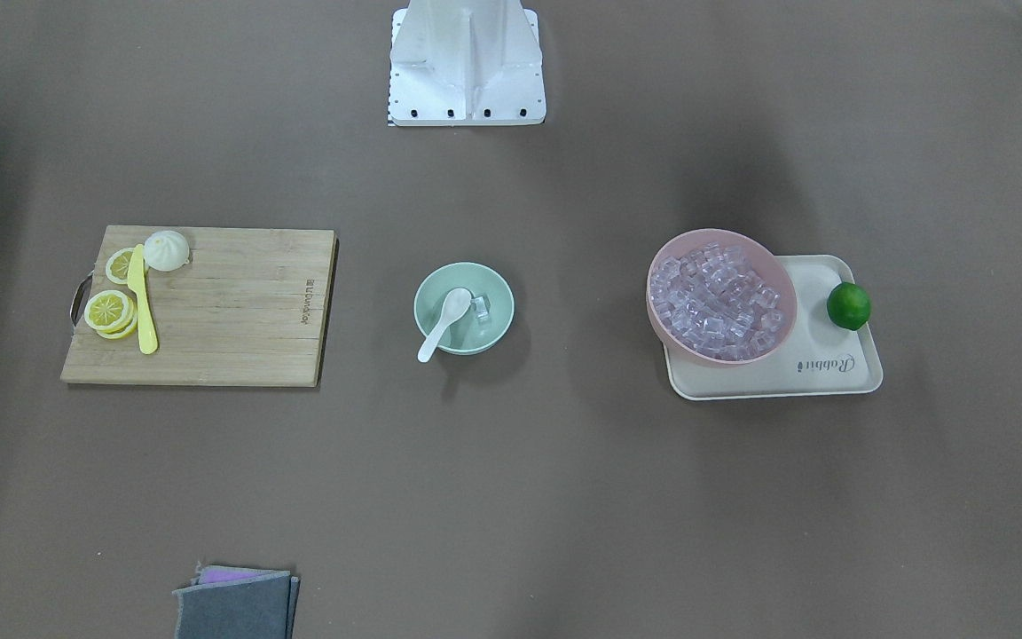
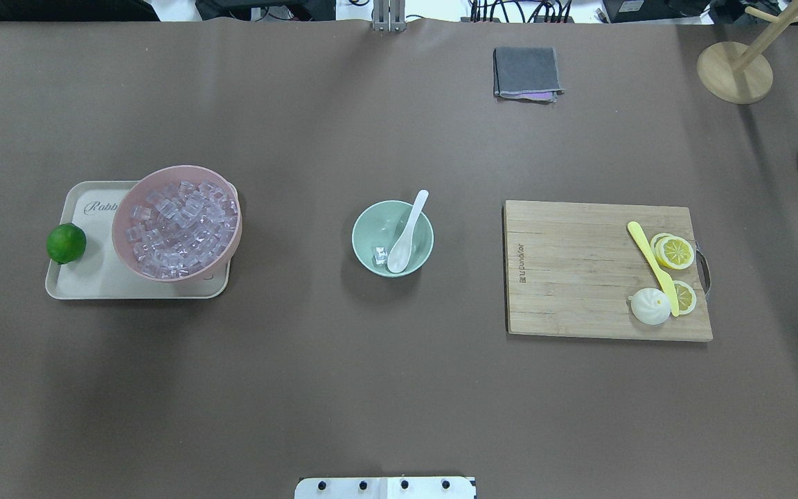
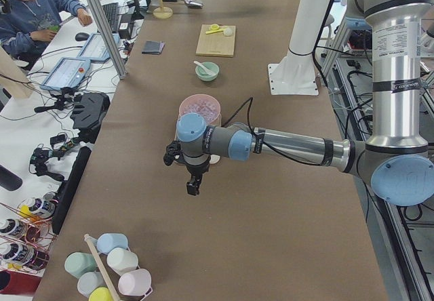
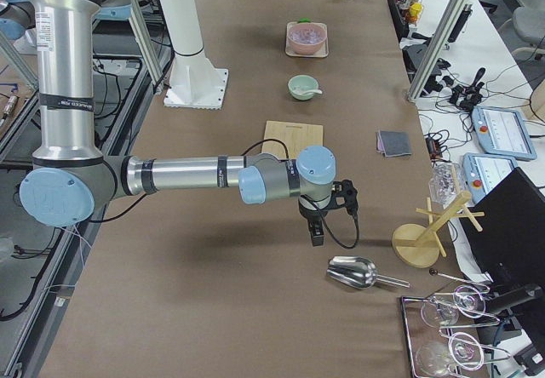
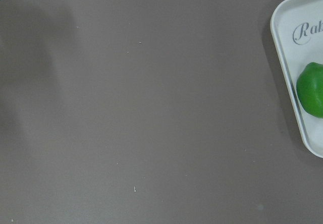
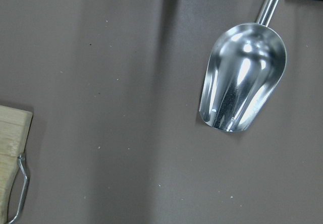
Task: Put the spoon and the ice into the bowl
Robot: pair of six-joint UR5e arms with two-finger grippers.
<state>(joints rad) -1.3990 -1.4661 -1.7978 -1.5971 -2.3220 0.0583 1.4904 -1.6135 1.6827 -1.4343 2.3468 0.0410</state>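
A: Where do the task's things lie from each pincer?

B: The round, smooth mint-green bowl (image 2: 370,220) is set at the middle of the counter (image 2: 399,388), about midway between its left and right ends. The small white glossy soup spoon (image 2: 404,235) is lodged in it. Its scoop is down inside and its handle is propped over the rim. The long axis is aimed at the far edge and slanted a little toward the right end. A small clear ice cube (image 2: 379,255) is seen in the bowl just beside the scoop.

A: And the pincers?

B: The left pincer (image 3: 193,187) is held over the left end, just outside the cream plastic tray (image 5: 295,67) carrying the round green lime (image 5: 312,90). The right pincer (image 4: 317,235) is held over the right end, between the bamboo cutting board (image 6: 10,143) and the shiny steel scoop (image 6: 242,82). Both are well apart from the bowl, and neither is plainly nearer. How far either is opened cannot be told, since both are shown only from the side. Nothing is seen to be held or touched.

A: So what is left?

B: The task is judged done, so no further reach appears to be called for.
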